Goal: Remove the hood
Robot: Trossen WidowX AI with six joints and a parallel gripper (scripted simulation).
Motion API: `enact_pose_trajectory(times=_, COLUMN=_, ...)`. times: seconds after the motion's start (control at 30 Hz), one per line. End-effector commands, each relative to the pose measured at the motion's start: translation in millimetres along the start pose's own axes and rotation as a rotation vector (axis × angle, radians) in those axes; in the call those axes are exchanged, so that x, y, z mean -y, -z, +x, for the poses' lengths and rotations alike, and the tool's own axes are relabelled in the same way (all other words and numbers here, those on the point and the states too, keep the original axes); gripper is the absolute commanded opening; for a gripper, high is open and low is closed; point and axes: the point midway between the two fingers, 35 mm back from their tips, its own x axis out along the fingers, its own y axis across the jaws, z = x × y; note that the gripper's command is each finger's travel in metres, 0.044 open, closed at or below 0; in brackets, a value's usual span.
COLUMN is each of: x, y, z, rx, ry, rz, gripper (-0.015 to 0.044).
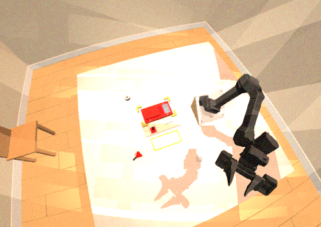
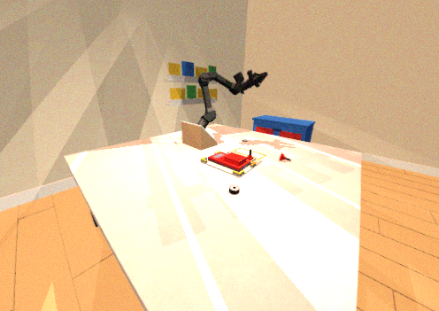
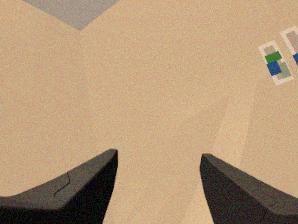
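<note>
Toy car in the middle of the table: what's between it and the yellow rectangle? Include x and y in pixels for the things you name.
The top view shows a small red piece with a black part [image 1: 153, 129] [image 2: 250, 154] and a beige strip [image 1: 166, 127] between the toy car [image 1: 150, 112] [image 2: 234, 159] and the yellow rectangle [image 1: 168, 145] [image 2: 253, 151].

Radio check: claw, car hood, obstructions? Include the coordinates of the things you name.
Claw [image 1: 238, 189] [image 2: 266, 73] [image 3: 160, 159] open, raised, holding nothing. Toy car [image 1: 156, 112] [image 2: 230, 159] outside yellow-outlined area [image 1: 167, 147]. No hood in that outline. Nothing seen between claw fingers.
</note>
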Motion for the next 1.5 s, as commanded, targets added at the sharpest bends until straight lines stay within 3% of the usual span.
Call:
enact_pose_trajectory(times=0.0, x=0, y=1, z=1, rx=-0.002, ry=-0.001, rz=-0.006, gripper=0.0247)
enact_pose_trajectory(times=0.27, x=26, y=64, z=23, rx=-0.129, ry=-0.008, rz=-0.313, gripper=0.0440)
enact_pose_trajectory(times=0.53, x=98, y=131, z=49, rx=-0.346, ry=0.045, rz=-0.680, gripper=0.0440)
enact_pose_trajectory(times=0.9, x=255, y=187, z=55, rx=-0.796, ry=0.201, rz=-1.084, gripper=0.0440)
enact_pose_trajectory(times=1.17, x=379, y=185, z=24, rx=-1.193, ry=0.351, rz=-1.193, gripper=0.0440)
enact_pose_trajectory(times=1.47, x=493, y=147, z=-42, rx=-1.613, ry=0.505, rz=-1.090, gripper=0.0440)
